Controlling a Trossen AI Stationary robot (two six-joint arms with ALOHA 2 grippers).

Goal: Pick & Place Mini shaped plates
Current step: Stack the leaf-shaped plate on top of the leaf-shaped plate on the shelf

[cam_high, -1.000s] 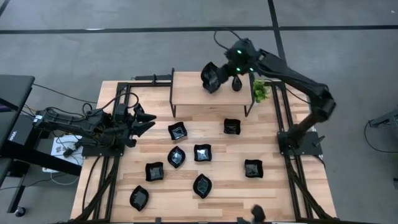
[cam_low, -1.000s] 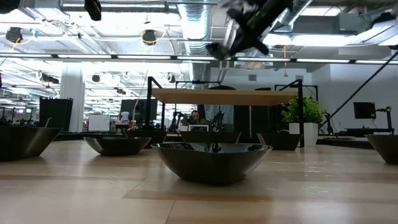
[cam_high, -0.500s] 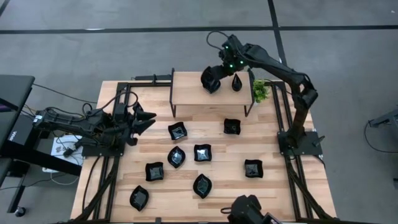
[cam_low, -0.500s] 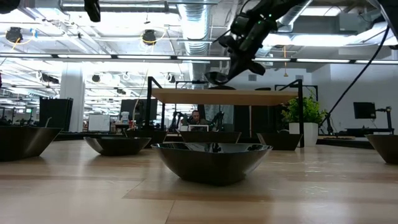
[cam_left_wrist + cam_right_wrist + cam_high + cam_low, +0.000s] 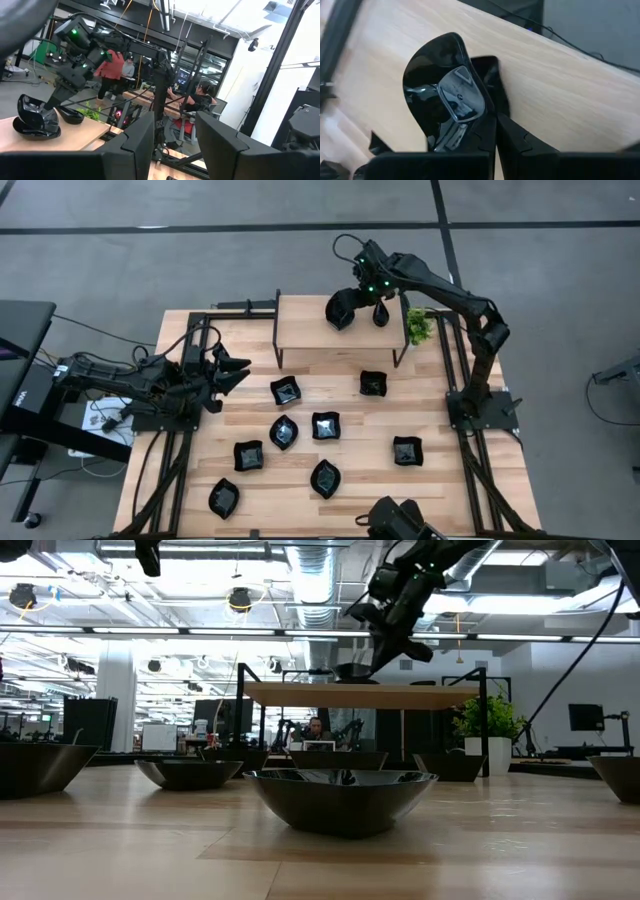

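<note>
Lowered since a second ago, your right claw (image 5: 352, 302) has brought the plate (image 5: 340, 310) down from a tilted carry above the raised shelf (image 5: 300, 325) until it is low over another plate on the shelf's wooden top, just beside the small teardrop plate (image 5: 381, 313) already resting there. In the right wrist view the fingers are pressed together on the plate's rim (image 5: 470, 100), pinching it; the low view shows the plate low over another plate on the shelf board, though you cannot tell for sure whether its base is fully down. You look to be at the point of release: this plate is nearly placed, and letting go should finish it.

Below the shelf, 8 more plates lie spread on the tabletop (image 5: 440, 480), well apart from one another. Your left claw (image 5: 232, 372) waits off the shelf's left end, fingers spread and holding nothing. The green plant (image 5: 418, 326) stands at the shelf's right end
</note>
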